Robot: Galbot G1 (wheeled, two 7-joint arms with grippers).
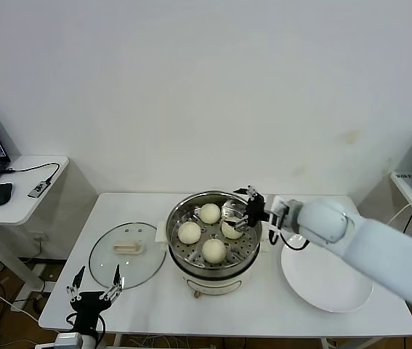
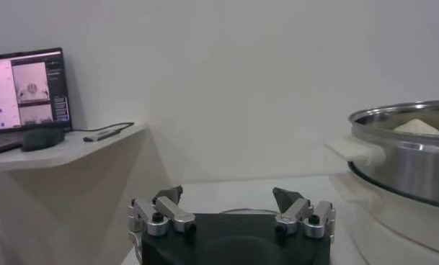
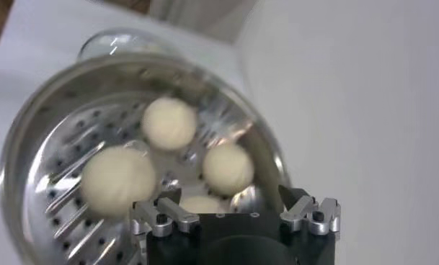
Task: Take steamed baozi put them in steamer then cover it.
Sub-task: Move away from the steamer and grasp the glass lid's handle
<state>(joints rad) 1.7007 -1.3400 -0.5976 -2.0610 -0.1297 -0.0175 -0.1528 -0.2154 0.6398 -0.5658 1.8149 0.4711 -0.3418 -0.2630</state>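
The steamer [image 1: 213, 247] stands at the middle of the desk [image 1: 155, 298], and four steamed baozi [image 1: 214, 250] lie in it on its tray. The right gripper [image 1: 245, 209] hangs over the steamer's right rim, its fingers [image 1: 252, 195] spread, with one bun [image 1: 230, 230] just below and beside them and the other three farther left of them. The plate [image 1: 327, 280] lies on the desk right of the steamer, under the right arm. The cover [image 1: 127, 254] lies flat on the desk left of the steamer (just beside it). The left gripper [image 1: 95, 282] sits at the desk's front left edge, its fingers [image 1: 117, 279] spread before the cover.
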